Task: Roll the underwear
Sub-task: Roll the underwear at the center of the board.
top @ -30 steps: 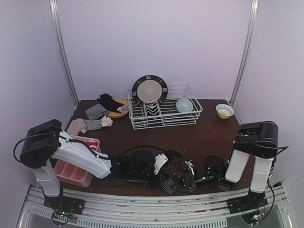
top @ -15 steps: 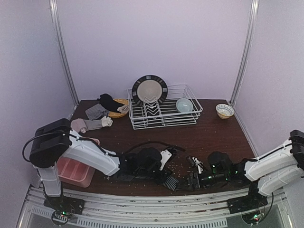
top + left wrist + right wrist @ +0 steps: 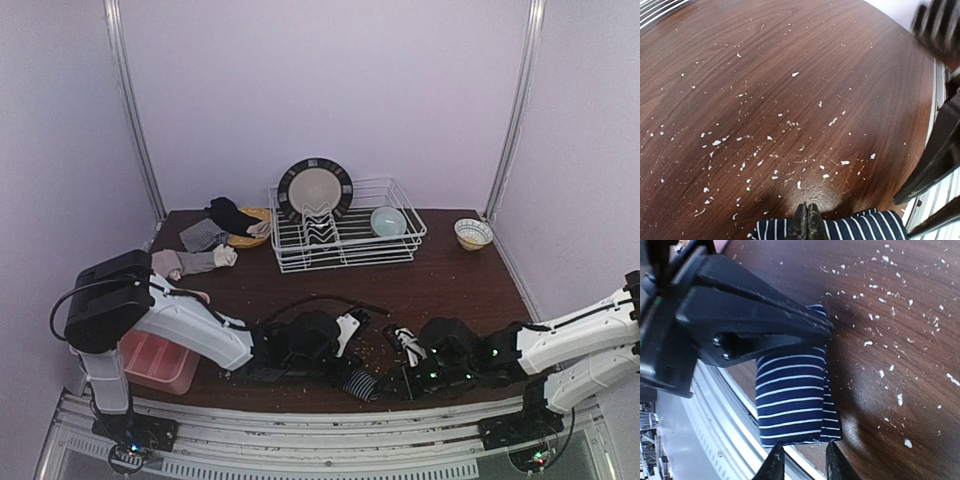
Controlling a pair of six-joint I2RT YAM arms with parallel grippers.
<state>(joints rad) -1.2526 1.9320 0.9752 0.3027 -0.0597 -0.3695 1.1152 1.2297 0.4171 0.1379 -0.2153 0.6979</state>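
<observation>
Striped underwear (image 3: 795, 390): long axis along table (image 3: 450, 270) near edge.
Left gripper (image 3: 807, 220): clamped on one end.
Right gripper (image 3: 804, 460): narrow gap at other end, hold unclear.
Change: right gripper edged left.

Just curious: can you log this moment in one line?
briefs: folded, near table edge | left end effector: shut, on briefs | right end effector: open, opposite end

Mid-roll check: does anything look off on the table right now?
White flecks are scattered across the wooden table; what they are I cannot tell. The striped underwear lies right at the table's near edge, beside the rail, where it might slip off.
</observation>
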